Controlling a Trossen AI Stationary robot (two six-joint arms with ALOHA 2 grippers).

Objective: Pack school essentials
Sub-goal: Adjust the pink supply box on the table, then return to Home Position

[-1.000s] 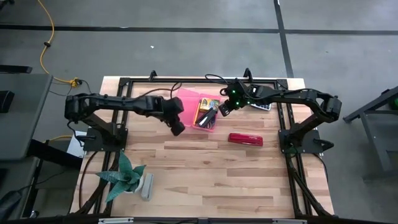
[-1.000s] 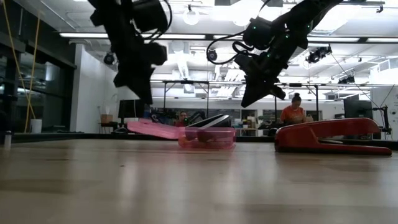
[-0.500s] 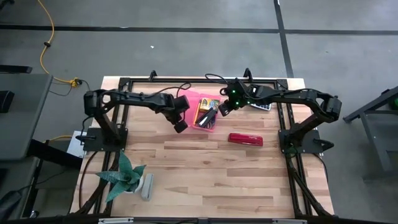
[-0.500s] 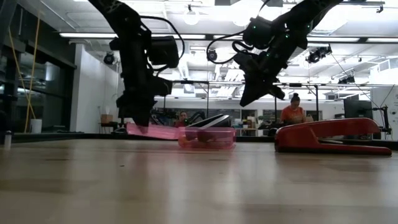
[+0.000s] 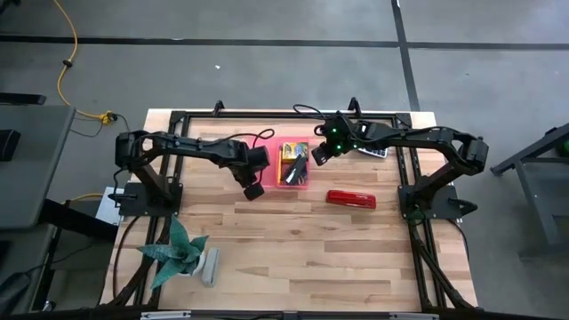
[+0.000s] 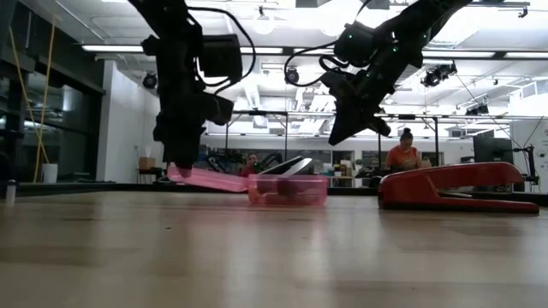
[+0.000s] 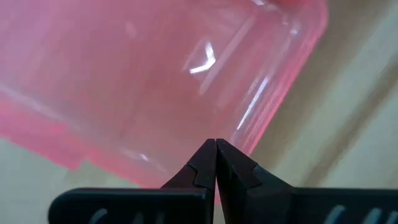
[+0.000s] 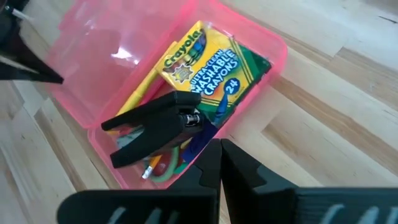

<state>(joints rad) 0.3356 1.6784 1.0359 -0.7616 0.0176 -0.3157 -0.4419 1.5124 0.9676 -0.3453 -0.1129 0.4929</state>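
While the pink case (image 5: pixel 294 166) sat open on the table (image 5: pixel 293 258), the left pincer (image 5: pixel 253 190) hung just off the case's hinged lid (image 6: pixel 210 179), on the side away from the right pincer (image 5: pixel 317 159), which hovered above the case's opposite edge. Packed inside the case, directly below and just ahead of the right pincer, lay the yellow-green crayon box (image 8: pixel 205 65), with a black stapler-like piece (image 8: pixel 155 127) resting across it, and beneath that a green scissor handle (image 8: pixel 168 174), an orange pencil tip (image 8: pixel 149 169) and something red and blue that was too buried to name. Both pincers were fully closed, fingertips pressed together, and neither gripped anything. In the left wrist view the closed tips (image 7: pixel 216 163) sat right at the rim of the translucent pink lid (image 7: pixel 155 81); whether they actually touched it could not be told. From table height the left pincer's tips seemed to meet the lid's raised outer end, while the right pincer stayed clear above the case. Beyond the right pincer, on the side away from the case, a red stapler (image 5: pixel 350 199) lay on the table, well apart. A green spiky plant (image 5: pixel 178 253) stood far from both pincers near the table's front corner. Most of the case's lower contents were hidden under the crayon box and the black piece.
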